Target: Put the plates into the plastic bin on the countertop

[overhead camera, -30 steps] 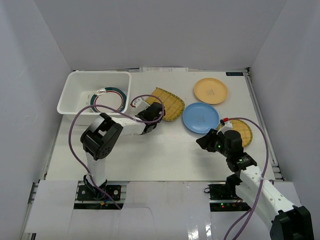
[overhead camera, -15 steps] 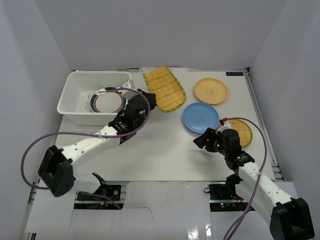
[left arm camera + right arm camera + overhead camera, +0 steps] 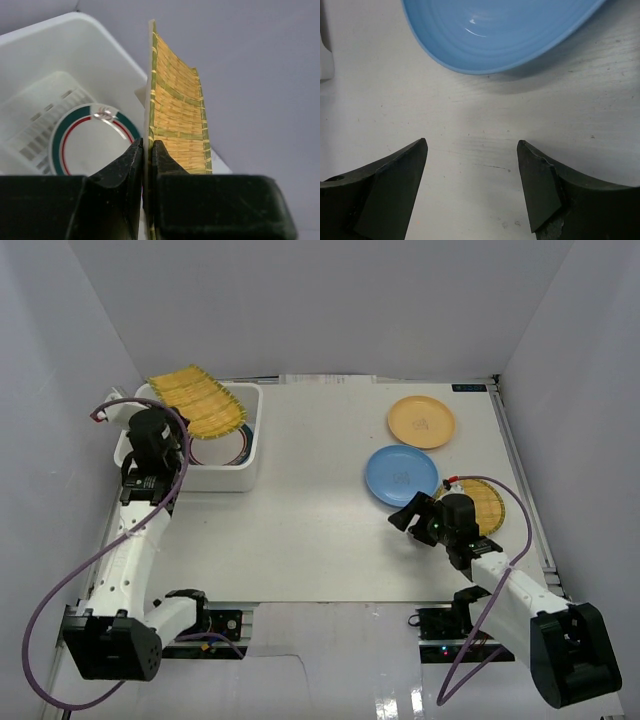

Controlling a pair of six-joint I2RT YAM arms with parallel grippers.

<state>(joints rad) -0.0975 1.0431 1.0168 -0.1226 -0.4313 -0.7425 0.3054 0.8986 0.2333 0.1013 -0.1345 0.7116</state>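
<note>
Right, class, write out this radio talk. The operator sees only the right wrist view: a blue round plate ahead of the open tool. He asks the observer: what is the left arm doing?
Observer: The left tool is shut on a yellow woven bamboo-look plate, held on edge over the white rectangular plastic bin.
Operator: Is anything in that bin?
Observer: One white round plate with a green and red rim lies flat on its slotted bottom.
Operator: What lies near my right tool besides the blue round plate?
Observer: A second yellow woven plate lies close on its right.
</note>
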